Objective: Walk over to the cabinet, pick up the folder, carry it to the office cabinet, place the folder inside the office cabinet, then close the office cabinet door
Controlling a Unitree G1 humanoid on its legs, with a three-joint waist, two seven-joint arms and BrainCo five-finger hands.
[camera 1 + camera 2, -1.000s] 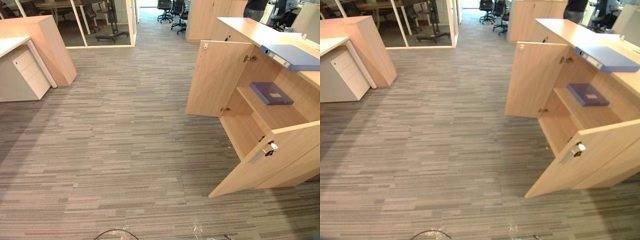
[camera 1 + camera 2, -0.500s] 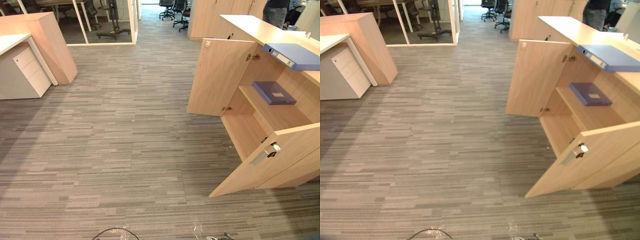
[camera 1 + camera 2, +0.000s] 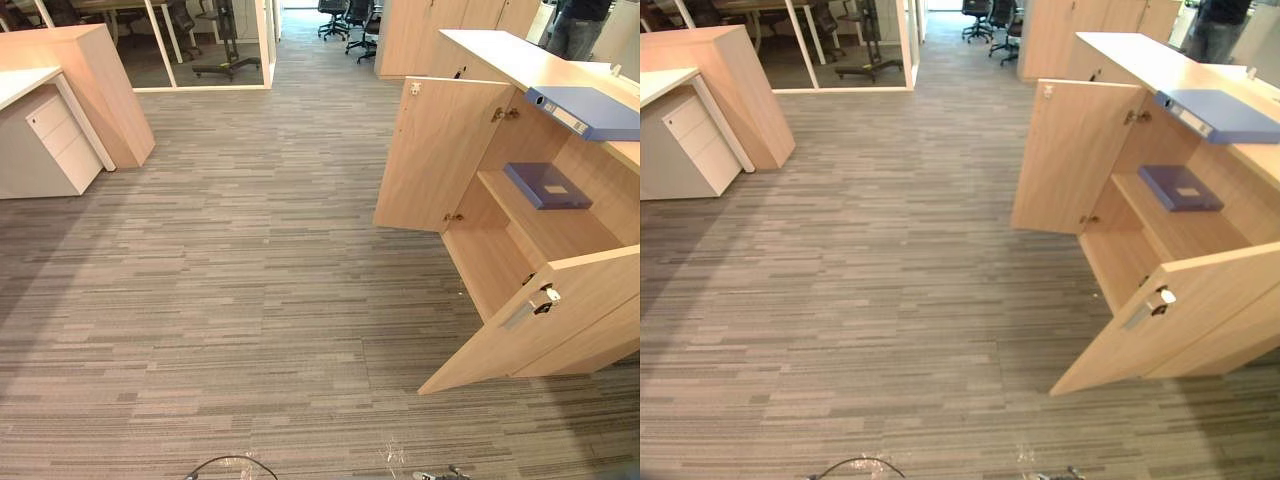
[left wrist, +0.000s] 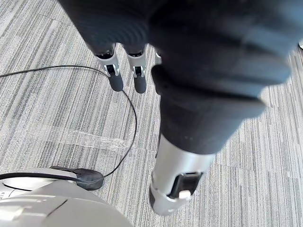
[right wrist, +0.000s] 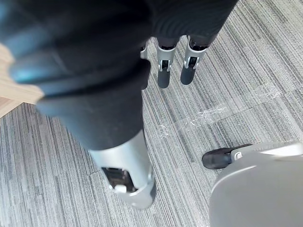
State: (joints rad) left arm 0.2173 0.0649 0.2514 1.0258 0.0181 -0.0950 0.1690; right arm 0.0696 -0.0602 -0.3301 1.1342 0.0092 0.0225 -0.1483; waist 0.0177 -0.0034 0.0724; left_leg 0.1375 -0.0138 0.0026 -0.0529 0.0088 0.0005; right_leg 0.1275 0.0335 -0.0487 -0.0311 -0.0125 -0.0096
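Approaching: unfinished; cabinet point(image 3: 500, 58) stands off to the right.
Folder: blue folder point(image 3: 588, 112) lies on the cabinet top, untouched.
Hands: left hand point(image 4: 113, 71) and right hand point(image 5: 164, 71) hang with fingers straight, empty.
Remaining: pickup, placing, closing the seemingly wide-open doors point(image 3: 435, 155).

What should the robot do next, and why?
Probably walk right toward the cabinet: the folder lies on its top, far off, and the left hand and right hand hang open over the carpet, empty.
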